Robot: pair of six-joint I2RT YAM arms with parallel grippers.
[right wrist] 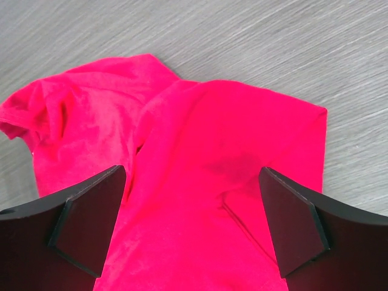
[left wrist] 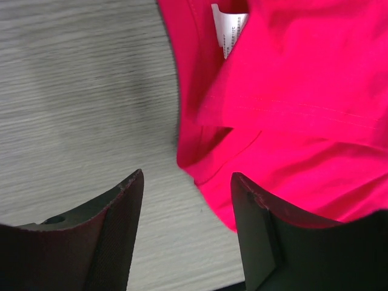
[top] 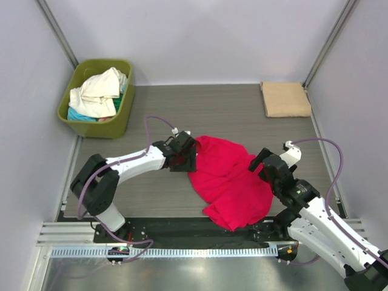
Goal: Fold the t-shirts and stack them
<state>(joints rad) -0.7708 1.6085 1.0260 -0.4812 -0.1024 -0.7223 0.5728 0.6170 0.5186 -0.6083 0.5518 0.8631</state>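
A crimson-red t-shirt lies crumpled in the middle of the table. My left gripper is at its upper left edge. In the left wrist view that gripper is open, with the shirt's hem reaching into the gap beside the right finger and a white label showing at the collar. My right gripper hovers over the shirt's right side. It stands wide open above the red cloth, holding nothing. A folded tan t-shirt lies at the back right.
An olive-green tub at the back left holds cream-white and teal shirts. Grey walls with metal posts close in the table on three sides. A slotted metal rail runs along the near edge.
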